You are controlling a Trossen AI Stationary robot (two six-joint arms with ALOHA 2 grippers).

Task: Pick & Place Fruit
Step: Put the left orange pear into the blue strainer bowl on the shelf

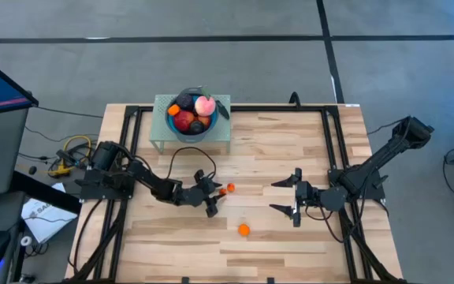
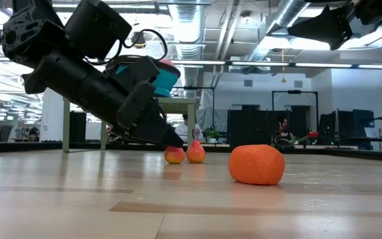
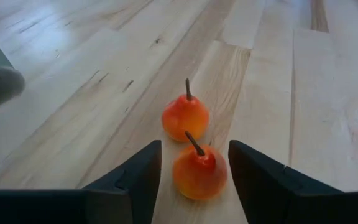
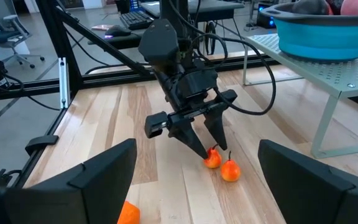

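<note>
Wooden table point(image 1: 290, 237), centre frame: left gripper point(image 3: 194, 171) jaws apart, straddling one small orange pear point(image 3: 199, 171); second pear point(image 3: 185, 116) just beyond. Orange point(image 1: 243, 229) lies lower centre. Right gripper point(image 1: 294, 197) jaws apart, empty, right of centre.

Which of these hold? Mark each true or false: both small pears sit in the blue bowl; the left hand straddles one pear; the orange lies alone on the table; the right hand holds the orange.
1. False: both small pears lie on the table, not in the blue bowl.
2. True: the left hand has the nearer pear between its fingers.
3. True: the orange lies apart.
4. False: the right hand is open and empty.
</note>
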